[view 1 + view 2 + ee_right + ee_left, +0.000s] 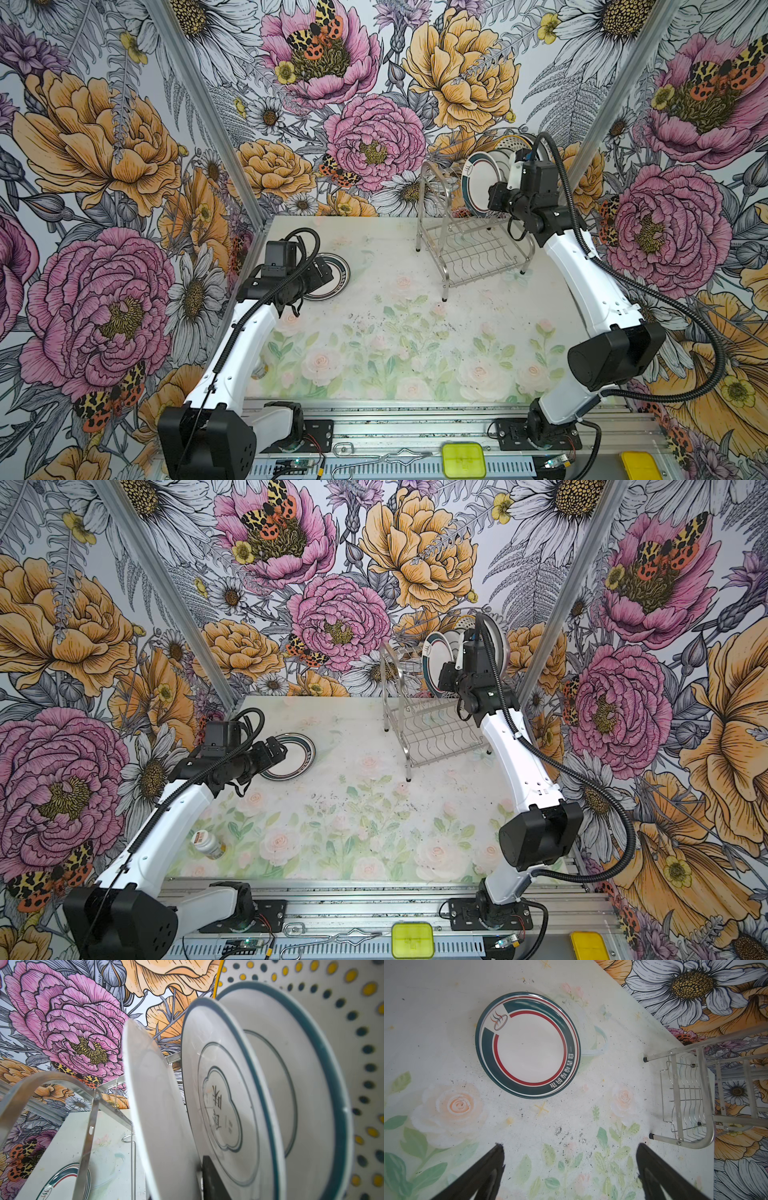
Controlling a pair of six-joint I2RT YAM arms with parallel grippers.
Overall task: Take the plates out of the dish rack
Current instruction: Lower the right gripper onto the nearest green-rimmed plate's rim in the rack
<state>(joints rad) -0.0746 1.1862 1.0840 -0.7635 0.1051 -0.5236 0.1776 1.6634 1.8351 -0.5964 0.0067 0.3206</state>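
Nearest the top camera, a yellow-green box (463,459) sits on the metal rail between the two arm bases. Beyond it, on the flowered table (395,345), the dish rack (469,249) stands at the far right. Its plates stand on edge in a close row at the rack's right end, above the wavy-wire shelf. A teal-rimmed plate (478,187) stands in front, and the right wrist view shows a plain white plate (158,1105), two teal-edged ones and, last, a dotted plate (353,1022) with a yellow rim.

The right gripper (497,194) is in among this row. One black finger (211,1176) shows between the white plate and the next, but I cannot tell whether the jaws pinch anything.

A teal-and-red ringed plate (529,1047) lies flat on the table at the left, well apart from the rack. The left gripper (569,1147) hangs near it with its fingers spread wide, holding nothing.
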